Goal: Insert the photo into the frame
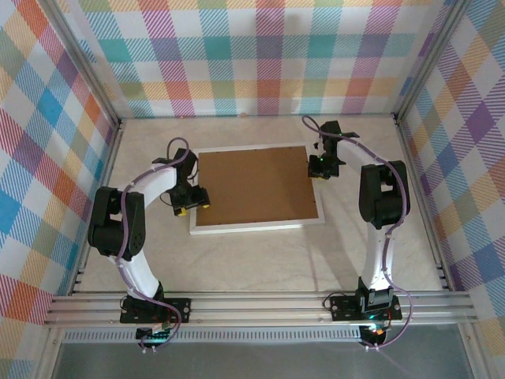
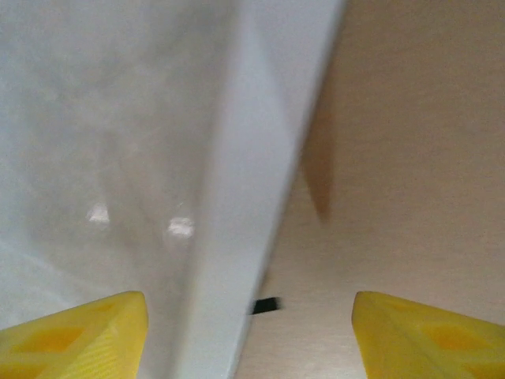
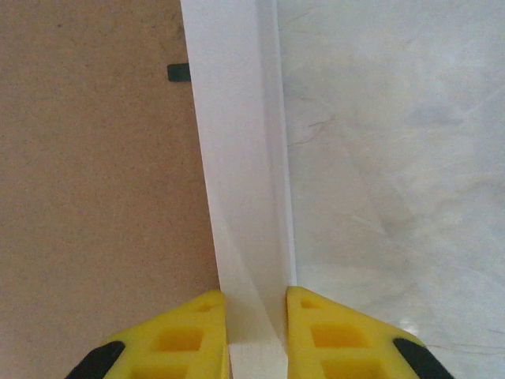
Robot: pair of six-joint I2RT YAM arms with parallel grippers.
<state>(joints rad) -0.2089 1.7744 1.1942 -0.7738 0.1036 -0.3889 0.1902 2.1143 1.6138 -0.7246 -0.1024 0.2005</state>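
Observation:
The frame (image 1: 252, 227) lies flat mid-table, its white border around a plain brown backing board (image 1: 256, 185). The photo is hidden. My left gripper (image 1: 193, 207) is at the frame's left edge. In the left wrist view it (image 2: 248, 312) stands open, its yellow fingers astride the white border (image 2: 252, 197) and touching nothing. My right gripper (image 1: 322, 167) is at the frame's right edge near the far corner. In the right wrist view it (image 3: 254, 304) is shut on the white border (image 3: 233, 158), one finger over the board (image 3: 95, 197) and one on the outer side.
Small black tabs (image 2: 267, 305) (image 3: 178, 73) sit at the board's edge against the border. The pale table (image 3: 394, 158) spreads around the frame. Checked walls (image 1: 260, 55) close off the back and sides, and a metal rail (image 1: 260, 304) runs along the near edge.

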